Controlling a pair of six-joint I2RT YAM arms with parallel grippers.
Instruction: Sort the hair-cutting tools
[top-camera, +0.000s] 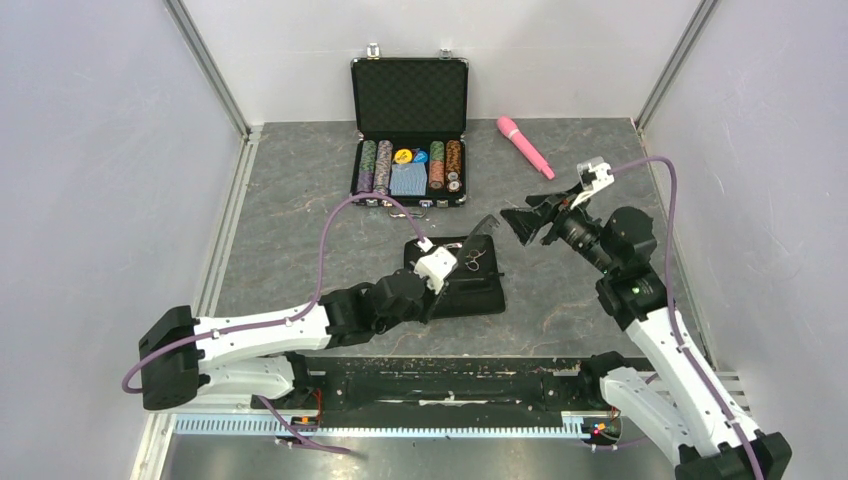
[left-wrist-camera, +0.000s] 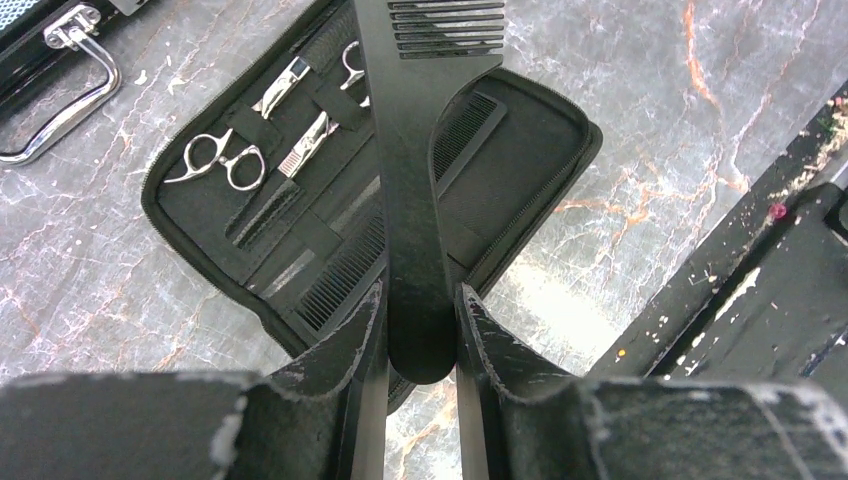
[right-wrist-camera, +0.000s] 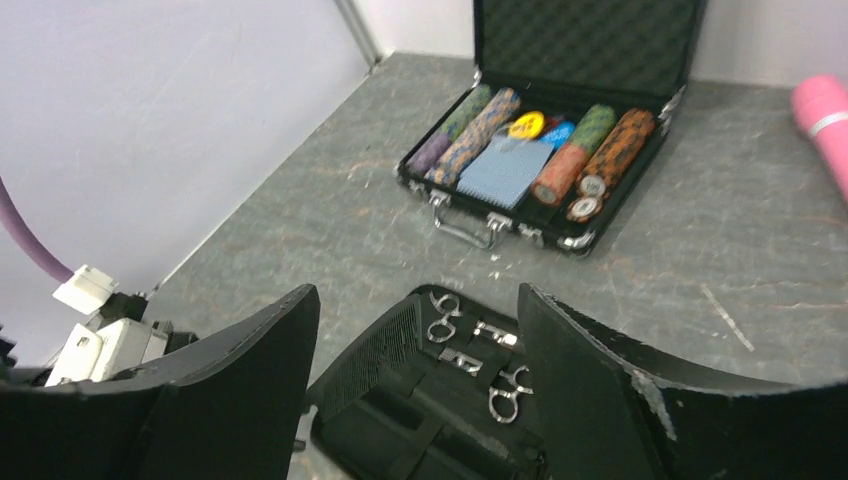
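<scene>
Left gripper (left-wrist-camera: 420, 325) pinches a long flat matte black plastic comb (left-wrist-camera: 410, 180) over the soft black zip pouch (left-wrist-camera: 540, 160); right gripper (right-wrist-camera: 418, 305) gapes wide, empty.

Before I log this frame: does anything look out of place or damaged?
One comb is out of the pouch, clamped in the left gripper over it. The gripper's pads look chipped at the edges.

Left wrist view: the held comb (left-wrist-camera: 415, 200) runs off the top edge and hides the middle of the tucked comb (left-wrist-camera: 335, 285) in the pouch (left-wrist-camera: 530, 190). Right wrist view: the pink wand (right-wrist-camera: 825, 115) is cut by the right edge; the bottom edge cuts off the pouch's near end. From above, the scissors (top-camera: 474, 259) are small but can be made out.
</scene>
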